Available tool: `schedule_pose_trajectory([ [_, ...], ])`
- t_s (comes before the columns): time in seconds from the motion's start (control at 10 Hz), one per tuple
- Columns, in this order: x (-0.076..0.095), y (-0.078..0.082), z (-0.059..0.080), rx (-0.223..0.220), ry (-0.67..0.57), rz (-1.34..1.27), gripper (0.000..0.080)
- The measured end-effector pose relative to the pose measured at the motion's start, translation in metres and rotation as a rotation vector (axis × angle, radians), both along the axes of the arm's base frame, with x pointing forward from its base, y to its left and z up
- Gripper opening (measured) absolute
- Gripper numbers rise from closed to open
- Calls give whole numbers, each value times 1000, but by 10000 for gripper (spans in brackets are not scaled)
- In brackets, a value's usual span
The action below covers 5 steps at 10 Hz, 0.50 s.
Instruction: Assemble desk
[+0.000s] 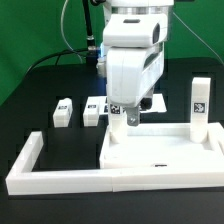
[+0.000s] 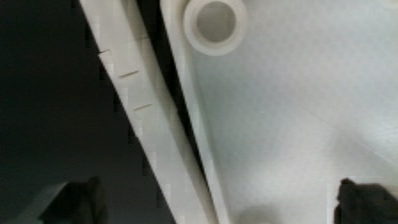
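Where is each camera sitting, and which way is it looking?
Exterior view: set apart, facing the table; shows the arm and gripper over the desk top.
Wrist view: on the wrist, looking down at the desk top's rim and corner hole; both fingertips show.
Shared: the desk top and the gripper.

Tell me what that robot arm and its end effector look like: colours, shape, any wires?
The arm is a chunky white housing, boxy with rounded edges, with a greyish section above it. Thin black cables trail behind it. The end effector has two small dark fingers, which show up blurred in the wrist view. I can't make out any markings or labels on it.
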State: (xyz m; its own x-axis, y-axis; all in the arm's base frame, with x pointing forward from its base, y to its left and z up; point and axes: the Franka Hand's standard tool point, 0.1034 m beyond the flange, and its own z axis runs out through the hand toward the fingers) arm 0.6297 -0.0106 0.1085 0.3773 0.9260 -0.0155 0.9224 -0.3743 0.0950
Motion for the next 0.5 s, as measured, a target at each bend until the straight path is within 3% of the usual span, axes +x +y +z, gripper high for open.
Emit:
schedule_pose_trajectory([
  [0.1,0,-2,1,3,-3,-43,649],
  [0.2,-5,-16,14,22,30,-126,649],
  [0.5,-30,-89,56,48,84,-310,649],
])
